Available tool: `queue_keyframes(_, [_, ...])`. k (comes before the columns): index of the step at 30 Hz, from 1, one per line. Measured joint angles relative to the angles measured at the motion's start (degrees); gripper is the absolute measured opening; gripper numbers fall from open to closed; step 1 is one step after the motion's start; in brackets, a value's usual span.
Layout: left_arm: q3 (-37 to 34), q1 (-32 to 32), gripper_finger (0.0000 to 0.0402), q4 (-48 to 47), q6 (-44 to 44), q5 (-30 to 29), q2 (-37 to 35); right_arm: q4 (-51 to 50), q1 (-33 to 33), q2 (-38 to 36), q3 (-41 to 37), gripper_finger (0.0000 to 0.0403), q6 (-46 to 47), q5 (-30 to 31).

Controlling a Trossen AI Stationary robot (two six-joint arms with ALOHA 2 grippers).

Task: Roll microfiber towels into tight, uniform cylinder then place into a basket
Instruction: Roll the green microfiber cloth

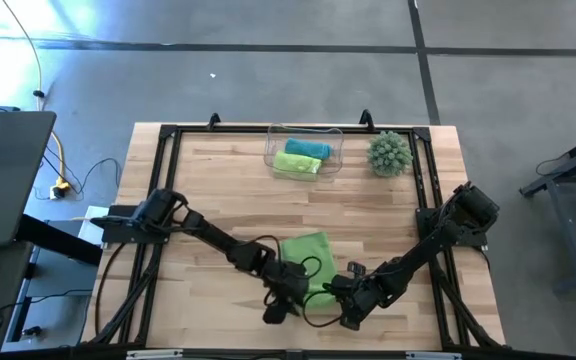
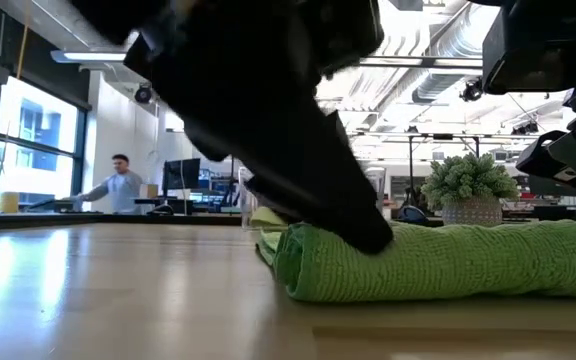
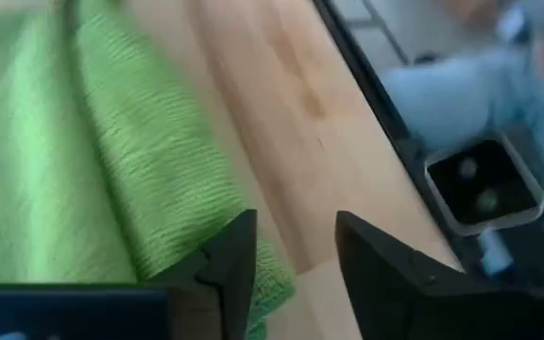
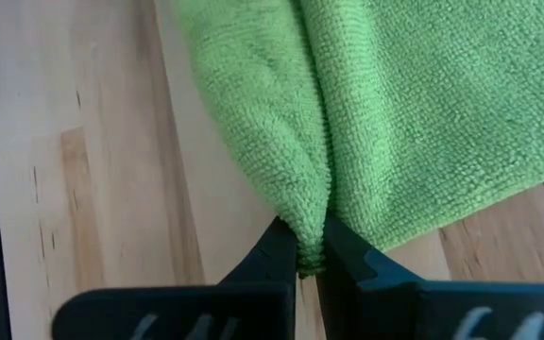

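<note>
A lime green microfiber towel (image 1: 308, 255) lies on the wooden table near its front edge, its near part rolled into a thick ridge (image 2: 448, 262). My left gripper (image 3: 296, 250) stands open at the roll's left end. My right gripper (image 4: 312, 253) is shut on the cloth at the towel's right side. At the far edge, the clear basket (image 1: 336, 150) holds a teal rolled towel (image 1: 308, 148) and a lime rolled towel (image 1: 298, 163). My left gripper comes slanting down from the table's left. One finger (image 3: 234, 269) lies against the roll's left end (image 3: 270, 283), where the low view shows it resting on top of the roll (image 2: 368, 238). The other finger stands over bare wood. The towel stays on the table. My right gripper pinches a raised fold of the towel (image 4: 310, 222) between its two fingertips, several layers gathered into a ridge. The fingers slant down from the table's right side. The rest of the towel lies flat on the wood beyond the fingers.
A round spiky green plant ball (image 1: 390, 153) stands at the far right, beside the basket. A black frame (image 1: 168, 180) runs round the table's edges. Bare wood lies between the towel and the basket. A person (image 2: 118, 185) is in the room behind.
</note>
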Motion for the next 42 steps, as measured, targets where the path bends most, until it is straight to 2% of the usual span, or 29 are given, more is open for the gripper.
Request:
queue_keyframes(3, [0.04,-2.29,0.0153,-0.04,12.72,-2.17,-0.04,0.0,0.0,0.0,0.0,0.0,0.02,0.0])
queue_keyframes(5, [0.04,-3.9,0.0159,0.07,19.08,-5.69,-0.04,0.02,-0.02,0.0,0.0,0.0,0.12,0.0])
queue_keyframes(11, [0.22,-5.49,0.0164,-0.57,24.74,-15.62,-2.12,0.59,-0.02,-0.04,-0.02,0.0,0.31,-0.03])
queue_keyframes(15, [0.16,-6.21,0.0165,-7.41,25.87,-22.41,-4.35,1.12,-0.39,-0.07,-0.05,0.0,0.77,-0.89])
queue_keyframes(18, [2.47,-7.73,0.0169,-19.75,23.16,-28.51,-6.11,1.9,-0.66,-0.04,-0.07,0.0,2.24,-1.64])
queue_keyframes(21, [8.14,-10.06,0.0173,-36.03,19.07,-32.17,-7.05,2.61,-1.79,-0.04,-0.07,0.0,5.0,-2.4])
queue_keyframes(24, [12.76,-13.14,0.0172,-46.73,14.48,-36.06,-7.34,3.88,-3.41,0.04,-0.07,0.0,7.09,-2.39])
queue_keyframes(27, [12.35,-16.59,0.0167,-52.85,10.16,-40.2,-8.06,6.32,-4.64,0.16,-0.17,0.0,7.41,0.48])
queue_keyframes(30, [7.29,-19.19,0.0164,-56.89,-2.77,-44.79,-12.5,7.84,-5.81,0.28,-0.24,0.0,7.39,2.45])
queue_keyframes(33, [-3.55,-21.91,0.0164,-48.67,-13.49,-50.51,-19.67,8.14,-7.44,0.28,-0.24,0.0,6.7,2.72])
queue_keyframes(35, [-13.57,-22.69,0.0163,-32.55,-14.67,-53.48,-24.14,9.13,-8.45,0.28,-0.24,0.0,5.21,2.74])
queue_keyframes(36, [-18.69,-22.18,0.0163,-23.36,-12.55,-53.34,-26.08,9.7,-8.81,0.28,-0.22,0.0,4.48,2.44])
queue_keyframes(37, [-23.53,-20.67,0.0163,-12.6,-9.19,-51.19,-27.22,9.82,-9.07,0.26,-0.22,0.0,4.16,2.11])
queue_keyframes(39, [-30.8,-16.0,0.0163,8.48,-2.26,-42.99,-27.21,10.01,-9.44,0.26,-0.22,0.0,3.41,1.11])
queue_keyframes(41, [-35.36,-11.2,0.0163,19.73,3.5,-38.24,-25.68,10.18,-9.57,0.18,-0.19,0.0,3.24,0.36])
queue_keyframes(42, [-36.38,-9.34,0.0163,22.51,5.49,-36.91,-24.75,10.1,-9.57,0.17,-0.17,0.0,3.18,0.22])
